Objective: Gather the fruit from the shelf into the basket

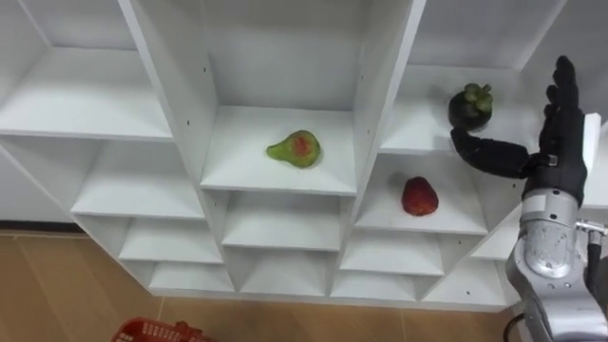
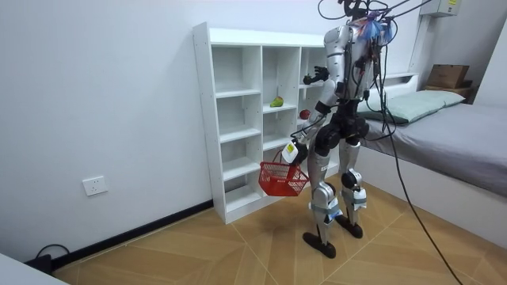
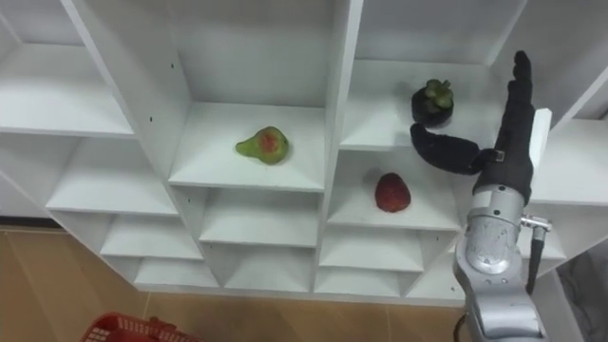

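Note:
A white closet (image 1: 375,104) of open shelves faces me. A dark mangosteen (image 1: 470,104) with a green cap sits on the upper right shelf. My right hand (image 1: 556,123) is raised just right of it, fingers straight up and thumb reaching under the fruit, holding nothing. A green pear with a red patch (image 1: 295,149) lies on the middle shelf. On the shelf below the mangosteen rests a red fruit (image 1: 419,196). A red basket (image 1: 157,332) hangs low at my left. In the room view my left hand (image 2: 290,153) carries the red basket (image 2: 282,178) beside the closet (image 2: 238,119).
The other shelf compartments hold nothing. Wooden floor (image 1: 57,285) lies below the closet. In the room view a bed (image 2: 444,134) stands behind me at the room view's right, and a wall socket (image 2: 95,186) is at the left.

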You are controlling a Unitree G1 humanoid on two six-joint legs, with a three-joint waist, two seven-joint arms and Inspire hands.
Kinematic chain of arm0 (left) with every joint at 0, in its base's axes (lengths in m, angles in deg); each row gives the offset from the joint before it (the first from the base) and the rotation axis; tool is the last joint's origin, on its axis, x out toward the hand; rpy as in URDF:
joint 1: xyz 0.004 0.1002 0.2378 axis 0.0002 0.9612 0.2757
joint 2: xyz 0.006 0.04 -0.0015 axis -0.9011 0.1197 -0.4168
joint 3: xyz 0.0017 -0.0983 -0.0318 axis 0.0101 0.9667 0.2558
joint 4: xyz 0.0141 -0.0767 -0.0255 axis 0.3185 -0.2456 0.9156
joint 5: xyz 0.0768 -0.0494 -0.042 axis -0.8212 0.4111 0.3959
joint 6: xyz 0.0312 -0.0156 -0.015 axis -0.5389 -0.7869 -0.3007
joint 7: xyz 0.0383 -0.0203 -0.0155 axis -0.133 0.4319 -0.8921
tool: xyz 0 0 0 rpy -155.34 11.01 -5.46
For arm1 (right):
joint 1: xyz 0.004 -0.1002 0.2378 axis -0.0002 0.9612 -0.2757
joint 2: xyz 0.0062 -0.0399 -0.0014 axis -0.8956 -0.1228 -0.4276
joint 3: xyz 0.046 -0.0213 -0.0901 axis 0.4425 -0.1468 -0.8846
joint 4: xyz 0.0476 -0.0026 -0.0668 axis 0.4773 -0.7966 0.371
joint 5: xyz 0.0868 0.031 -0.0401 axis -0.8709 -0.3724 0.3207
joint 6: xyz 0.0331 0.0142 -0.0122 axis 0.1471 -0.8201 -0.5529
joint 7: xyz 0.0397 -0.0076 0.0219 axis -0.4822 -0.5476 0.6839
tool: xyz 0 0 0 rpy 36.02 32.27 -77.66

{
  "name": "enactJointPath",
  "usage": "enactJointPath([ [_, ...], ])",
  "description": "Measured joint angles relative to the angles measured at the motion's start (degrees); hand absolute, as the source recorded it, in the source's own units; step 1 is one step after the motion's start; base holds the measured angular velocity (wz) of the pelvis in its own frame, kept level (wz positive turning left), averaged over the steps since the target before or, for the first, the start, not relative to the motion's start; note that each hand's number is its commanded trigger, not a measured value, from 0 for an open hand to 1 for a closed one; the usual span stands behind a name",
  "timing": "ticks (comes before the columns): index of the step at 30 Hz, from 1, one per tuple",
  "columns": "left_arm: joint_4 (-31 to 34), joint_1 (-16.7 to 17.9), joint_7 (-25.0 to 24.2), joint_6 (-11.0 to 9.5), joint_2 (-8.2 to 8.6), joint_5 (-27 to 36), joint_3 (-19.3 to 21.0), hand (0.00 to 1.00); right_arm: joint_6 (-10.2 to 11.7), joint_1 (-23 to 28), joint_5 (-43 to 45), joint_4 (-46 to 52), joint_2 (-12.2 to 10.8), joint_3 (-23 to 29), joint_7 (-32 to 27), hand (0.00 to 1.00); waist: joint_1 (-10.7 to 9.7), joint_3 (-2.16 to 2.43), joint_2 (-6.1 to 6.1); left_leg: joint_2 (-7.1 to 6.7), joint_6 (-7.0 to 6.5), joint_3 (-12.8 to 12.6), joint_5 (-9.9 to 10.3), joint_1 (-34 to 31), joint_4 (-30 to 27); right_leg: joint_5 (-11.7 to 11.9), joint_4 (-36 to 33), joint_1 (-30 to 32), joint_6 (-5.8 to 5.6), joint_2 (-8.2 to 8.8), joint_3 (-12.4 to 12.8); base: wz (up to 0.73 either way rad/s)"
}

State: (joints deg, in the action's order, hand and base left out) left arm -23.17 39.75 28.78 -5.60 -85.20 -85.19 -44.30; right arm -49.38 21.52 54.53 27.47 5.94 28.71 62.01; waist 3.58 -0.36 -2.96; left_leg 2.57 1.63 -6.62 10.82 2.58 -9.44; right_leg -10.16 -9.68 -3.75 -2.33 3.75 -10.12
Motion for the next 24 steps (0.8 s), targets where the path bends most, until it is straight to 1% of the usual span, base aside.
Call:
enactJointPath([
  [5,0.2,0.1,0.0,0.6,0.01,-2.4,0.0,1.00,-0.1,-1.4,0.4,0.0,0.0,0.0,1.1,0.00,0.3,-0.04,-0.32,-0.02,0.00,0.8,0.0,-0.3,0.0,0.0,0.0,0.0,0.00,0.01,-1.0,0.09],
  [7,0.2,0.1,0.0,0.6,0.01,-3.5,0.0,1.00,-0.1,-1.4,0.4,-0.1,0.0,0.0,1.6,0.00,1.1,-0.05,-0.32,-0.05,0.00,0.9,0.0,-0.3,0.0,0.0,0.0,-0.1,0.00,0.03,-1.1,0.02],
  [10,0.2,0.0,0.0,0.7,0.02,-3.8,0.0,1.00,-0.2,-1.5,0.4,-0.2,0.0,0.0,1.6,0.00,1.2,-0.05,-0.33,-0.11,0.00,1.5,0.0,-0.6,0.0,0.0,0.1,-0.1,0.00,0.05,-1.4,0.07],
  [13,0.3,-0.1,0.0,1.5,0.07,-4.2,0.0,1.00,-0.7,-1.7,0.4,-0.2,0.0,0.0,1.6,0.00,1.3,-0.05,-0.32,-0.13,0.01,1.9,0.0,-0.9,-0.1,0.0,0.1,0.0,0.00,0.05,-1.6,0.07],
  [17,0.3,0.0,0.0,1.9,0.15,-4.2,0.0,1.00,-0.7,-2.0,0.3,-0.2,0.0,0.0,2.1,0.00,1.4,-0.06,-0.35,-0.13,0.01,2.1,0.0,-0.9,-0.2,0.0,0.1,-0.1,0.00,0.05,-2.0,0.02],
  [21,0.3,0.1,0.0,2.0,0.14,-4.5,0.0,1.00,-0.7,-2.5,0.3,-0.4,0.0,0.0,2.6,0.00,1.5,-0.21,-0.55,-0.14,0.01,2.1,0.0,-1.0,-0.2,0.0,0.1,-0.1,0.00,0.07,-2.2,0.00],
  [24,0.3,0.3,0.0,2.0,0.14,-5.0,0.0,1.00,-0.7,-4.5,0.2,-2.3,0.0,0.0,2.8,0.00,1.3,-0.33,-0.75,-0.14,0.01,2.1,0.0,-1.0,-0.2,0.0,0.1,-0.2,0.00,0.07,-2.2,0.00],
])
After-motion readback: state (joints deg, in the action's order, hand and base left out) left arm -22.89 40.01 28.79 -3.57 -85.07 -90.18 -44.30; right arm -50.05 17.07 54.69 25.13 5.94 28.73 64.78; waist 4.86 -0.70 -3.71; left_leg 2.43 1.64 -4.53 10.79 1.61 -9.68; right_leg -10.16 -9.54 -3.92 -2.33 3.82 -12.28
